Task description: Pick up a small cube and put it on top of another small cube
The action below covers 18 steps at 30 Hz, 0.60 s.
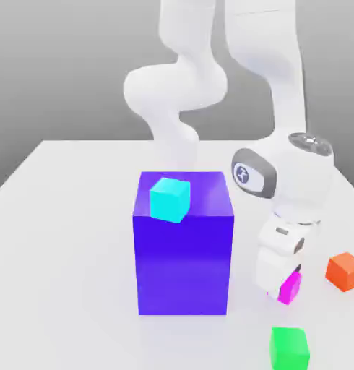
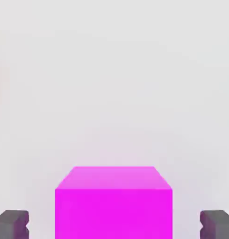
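Observation:
The small magenta-pink cube [image 1: 290, 287] rests on the white table, to the exterior view's right of the big blue-violet block. My gripper [image 1: 283, 286] is down at table level around it, and the white hand hides part of the cube. In the hand view the cube [image 2: 113, 205] sits between the two dark fingertips [image 2: 11, 224], with a clear gap on each side. My gripper [image 2: 114, 225] is open and touches nothing. A cyan small cube [image 1: 170, 199] sits on top of the big block.
The big blue-violet block [image 1: 183, 260] stands tall just to the exterior view's left of the hand. An orange cube [image 1: 345, 270] lies to the right, and a green cube [image 1: 290, 346] lies near the front edge. The table [image 1: 64, 274] is white.

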Each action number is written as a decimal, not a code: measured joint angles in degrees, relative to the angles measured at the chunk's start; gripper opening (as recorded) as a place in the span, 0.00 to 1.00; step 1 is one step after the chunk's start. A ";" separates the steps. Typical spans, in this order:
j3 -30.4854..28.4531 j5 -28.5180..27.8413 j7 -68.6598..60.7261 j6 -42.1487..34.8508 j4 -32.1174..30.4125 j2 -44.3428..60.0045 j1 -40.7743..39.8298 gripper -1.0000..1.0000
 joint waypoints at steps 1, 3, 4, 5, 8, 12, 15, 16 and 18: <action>0.00 -0.03 0.03 0.00 0.00 0.00 -0.01 0.00; 0.01 -0.11 0.11 -0.02 0.00 0.00 -0.02 0.00; -0.50 -0.43 0.36 0.64 0.16 0.82 0.43 0.00; -0.14 -0.26 0.21 0.14 0.04 0.20 0.11 0.00; 2.57 2.38 -1.84 -3.81 -0.98 -4.74 -1.99 0.00; 4.77 7.15 -5.66 -10.18 -1.55 -11.77 -3.54 0.00; 3.89 8.06 -7.95 -14.67 3.38 -11.33 -5.31 0.00; 3.50 8.18 -8.67 -16.14 5.36 -10.82 -5.96 0.00; 2.63 8.39 -10.13 -19.07 9.44 -9.66 -7.23 0.00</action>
